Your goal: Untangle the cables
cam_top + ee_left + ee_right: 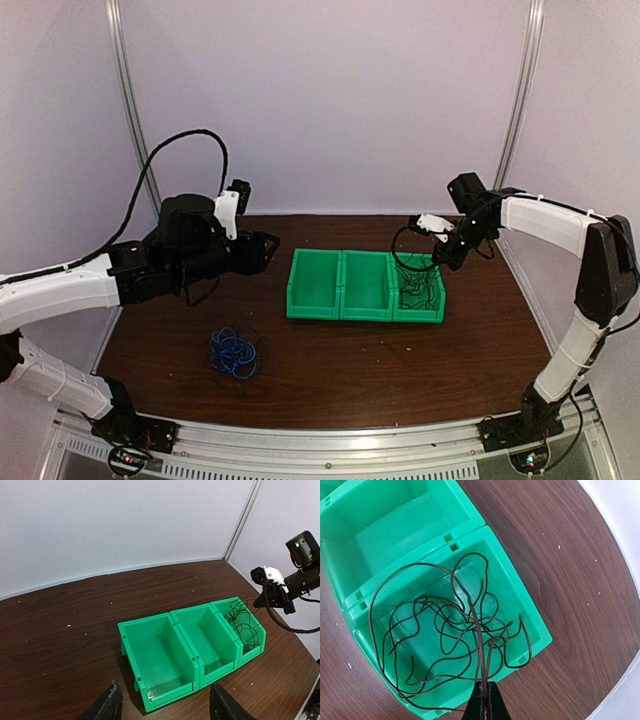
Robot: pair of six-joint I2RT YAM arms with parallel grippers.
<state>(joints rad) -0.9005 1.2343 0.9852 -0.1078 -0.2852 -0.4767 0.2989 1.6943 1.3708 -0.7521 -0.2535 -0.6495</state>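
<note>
A blue cable tangle (233, 353) lies on the dark wooden table, front left. A dark brown-black cable (450, 630) hangs in loops into the rightmost of three joined green bins (420, 315). My right gripper (485, 696) is shut on that cable's strands, just above the bin's outer corner; it shows in the top view (441, 262) and the left wrist view (260, 601). My left gripper (165, 700) is open and empty, held above the table left of the bins, its fingers (107, 705) framing the leftmost bin (157, 655).
The left (315, 285) and middle (366, 285) green bins hold nothing. White enclosure walls with metal posts (520, 95) stand close behind and beside the table. A metal rail (330, 440) runs along the near edge.
</note>
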